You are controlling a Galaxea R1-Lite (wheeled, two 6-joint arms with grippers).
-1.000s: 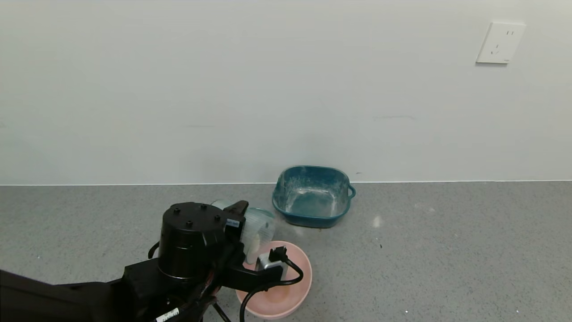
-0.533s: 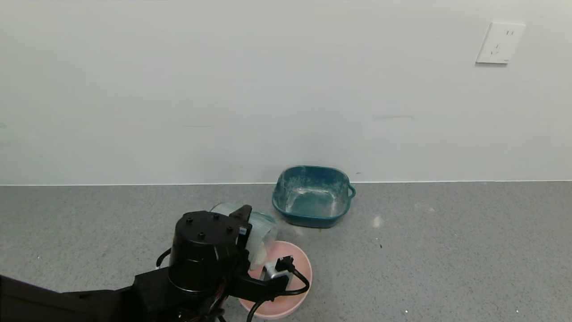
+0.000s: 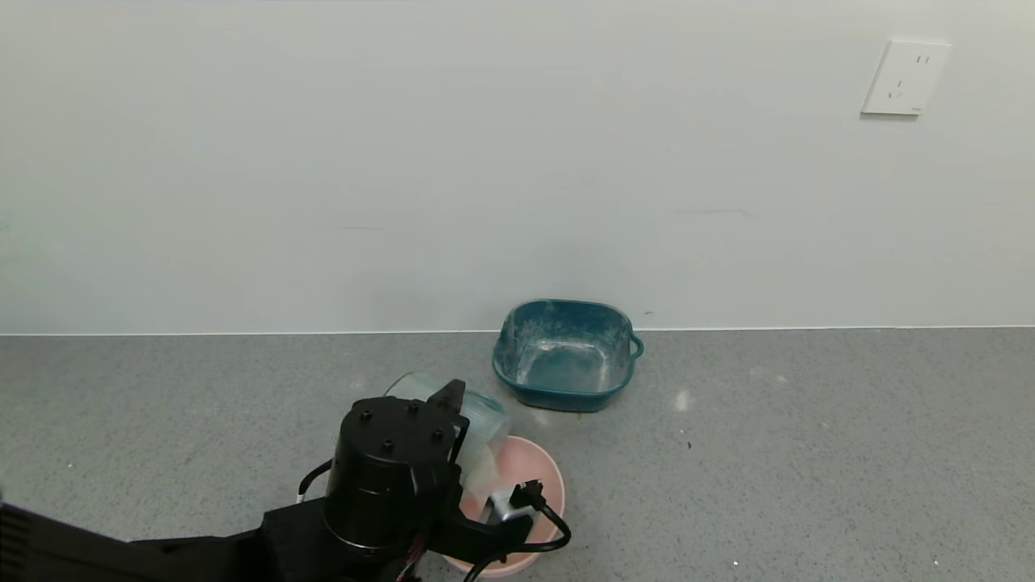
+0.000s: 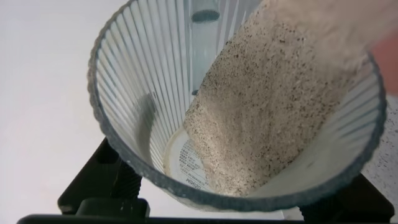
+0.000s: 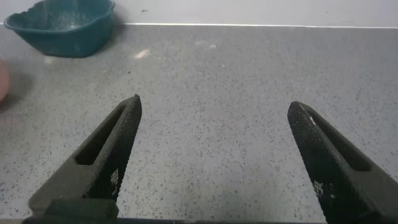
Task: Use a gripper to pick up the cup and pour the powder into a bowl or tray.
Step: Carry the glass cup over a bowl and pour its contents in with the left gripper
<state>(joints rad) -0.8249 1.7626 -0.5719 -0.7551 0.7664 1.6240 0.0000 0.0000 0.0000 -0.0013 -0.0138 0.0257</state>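
Observation:
My left gripper is shut on the clear ribbed cup and holds it tipped over the pale pink bowl at the front of the counter. In the left wrist view the cup fills the frame, and the grainy whitish-grey powder lies slid along its lower wall toward the rim. The arm's black wrist hides much of the bowl. My right gripper is open and empty over bare grey counter, off to the right and out of the head view.
A dusty teal tray with a handle loop stands against the wall just behind the bowl; it also shows in the right wrist view. A white wall socket is high at the right. Grey speckled counter stretches to both sides.
My left arm has moved right and forward with the cup, which now tilts further over the pink bowl. The wrist covers more of the bowl than before.

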